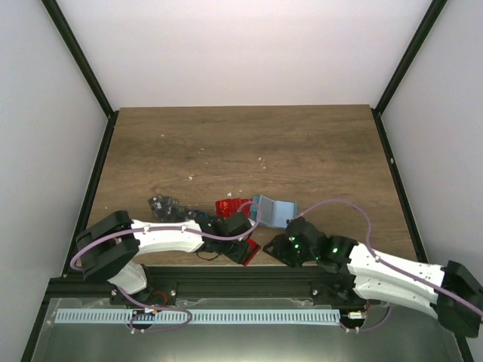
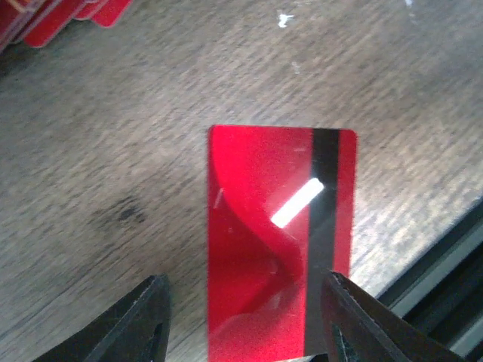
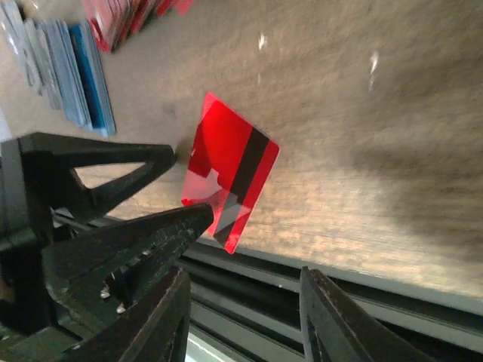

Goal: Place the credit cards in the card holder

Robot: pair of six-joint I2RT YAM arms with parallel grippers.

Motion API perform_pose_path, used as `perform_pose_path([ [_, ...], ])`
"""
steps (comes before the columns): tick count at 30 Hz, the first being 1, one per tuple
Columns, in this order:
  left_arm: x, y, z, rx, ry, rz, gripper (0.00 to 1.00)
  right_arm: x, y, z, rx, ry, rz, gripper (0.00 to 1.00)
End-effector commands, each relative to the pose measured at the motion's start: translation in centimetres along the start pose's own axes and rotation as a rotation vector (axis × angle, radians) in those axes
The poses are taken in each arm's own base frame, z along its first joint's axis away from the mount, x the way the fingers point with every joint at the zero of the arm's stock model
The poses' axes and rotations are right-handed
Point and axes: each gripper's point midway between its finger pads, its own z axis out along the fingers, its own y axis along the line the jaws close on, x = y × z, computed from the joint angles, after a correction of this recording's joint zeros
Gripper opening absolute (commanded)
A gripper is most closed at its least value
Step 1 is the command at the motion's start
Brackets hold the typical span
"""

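**One red card framed by two open grippers at the near table edge**

In the top external view, a single red card [image 1: 250, 253] lies apart from the rest, close to the near edge of the table [image 1: 241, 143]. The left gripper [image 1: 238, 226] is placed just beyond it and the right gripper [image 1: 281, 246] just beside it on the right. Further in, a heap of red cards [image 1: 226, 207] is found just beside the dull blue card holder [image 1: 281, 213]. Dark patterned cards [image 1: 162, 204] lie just to the left of the red heap.

In the left wrist view, the red card is shown on the wood with its magnetic stripe up. It sits between the left gripper's two fingers, which are spread wide. The right-hand fingertip overlaps the card's edge in this view, but contact cannot be judged, and nothing is clamped.

In the right wrist view, the right gripper's own fingers are held apart with nothing between them. The red card is seen ahead, one corner reaching the table's edge rail; whether it overhangs cannot be told. A fan of blue cards [image 3: 87, 75] is seen at the upper left.

The card is judged to be light, thin, stiff and glossy, so it is likely to slip. Lying flat, it offers little to grip from above. It would best be taken across its two long edges, or at an end once that end is brought over the table edge.
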Motion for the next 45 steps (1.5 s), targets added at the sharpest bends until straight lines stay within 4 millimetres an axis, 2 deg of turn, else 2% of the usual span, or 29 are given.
perform_pose_path([
  [1, 0.6, -1.4, 0.2, 0.104, 0.010, 0.036, 0.55, 1.3, 1.1, 1.3, -0.001, -0.020, 0.114, 0.42],
  [6, 1.4, -1.2, 0.6, 0.111, 0.025, 0.029, 0.48, 3.6, 1.1, 3.2, 0.060, 0.024, 0.145, 0.42],
  [10, 1.7, -1.1, 0.6, 0.118, 0.026, 0.022, 0.42, 4.4, 1.4, 4.4, 0.059, 0.040, 0.151, 0.42],
  [16, 2.0, -1.3, 0.9, 0.132, 0.028, 0.017, 0.38, 4.2, 2.4, 5.5, 0.000, 0.028, 0.141, 0.41],
  [35, 2.7, -2.3, 1.0, 0.202, 0.053, 0.010, 0.28, 4.5, 0.1, 7.2, 0.025, 0.038, 0.176, 0.41],
  [42, 3.2, -2.3, 1.3, 0.212, 0.067, 0.007, 0.23, 3.9, 0.2, 7.1, -0.026, 0.004, 0.173, 0.34],
  [45, 3.2, -2.4, 1.2, 0.217, 0.066, 0.006, 0.22, 3.7, 0.2, 6.8, -0.031, -0.010, 0.169, 0.28],
])
